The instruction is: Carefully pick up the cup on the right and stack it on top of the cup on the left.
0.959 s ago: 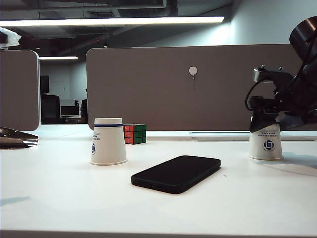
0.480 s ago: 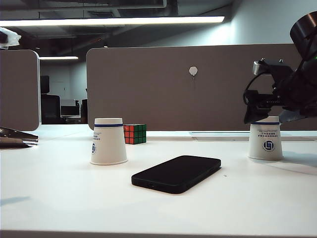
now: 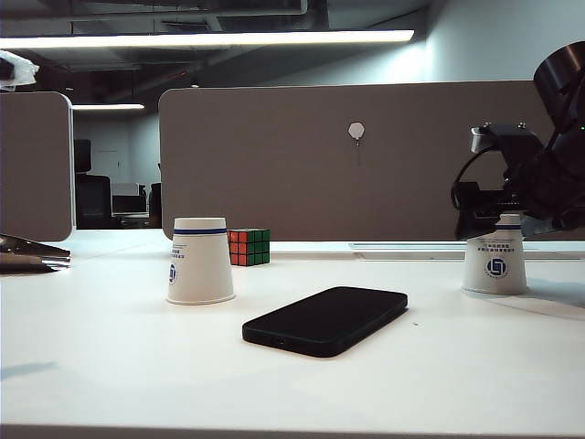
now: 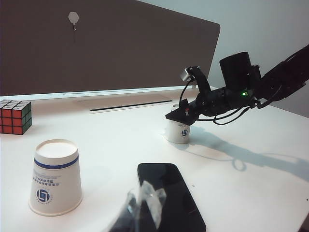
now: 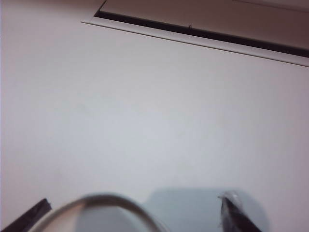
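Your right gripper (image 3: 498,218) hangs over the upturned right paper cup (image 3: 495,266) on the bench (image 3: 119,366), jaws spread wide to straddle its base — nothing grasped — while the left gripper (image 4: 142,205), jaws shut, waits clear of the left cup (image 3: 199,261).

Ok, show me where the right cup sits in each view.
Exterior view: right cup at far right, under the right gripper.
Left wrist view: right cup just right of centre, beyond the phone.
Right wrist view: only its rim, bottom edge.
Shared landmark: the right gripper.
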You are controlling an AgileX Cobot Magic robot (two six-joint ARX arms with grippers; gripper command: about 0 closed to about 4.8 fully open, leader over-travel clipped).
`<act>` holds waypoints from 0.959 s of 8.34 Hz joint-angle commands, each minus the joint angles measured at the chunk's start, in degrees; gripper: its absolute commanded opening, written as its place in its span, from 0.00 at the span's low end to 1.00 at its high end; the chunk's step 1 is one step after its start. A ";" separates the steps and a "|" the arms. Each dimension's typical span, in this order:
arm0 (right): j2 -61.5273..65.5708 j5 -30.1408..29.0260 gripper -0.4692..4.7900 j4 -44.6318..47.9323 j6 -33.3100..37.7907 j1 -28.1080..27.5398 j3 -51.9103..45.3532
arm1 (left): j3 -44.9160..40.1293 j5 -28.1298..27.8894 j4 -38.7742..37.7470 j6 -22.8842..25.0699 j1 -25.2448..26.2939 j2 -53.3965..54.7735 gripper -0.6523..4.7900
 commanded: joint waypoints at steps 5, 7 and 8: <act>-0.09 0.00 0.67 0.09 0.04 0.00 0.26 | 0.11 0.26 0.90 0.42 -0.07 0.00 0.11; -0.09 0.00 0.67 0.09 0.04 0.02 0.26 | 0.11 0.26 0.90 0.42 -0.07 0.00 0.11; -0.11 -1.86 0.67 -0.37 0.07 0.11 0.26 | 0.11 0.26 0.90 0.42 -0.07 0.00 0.11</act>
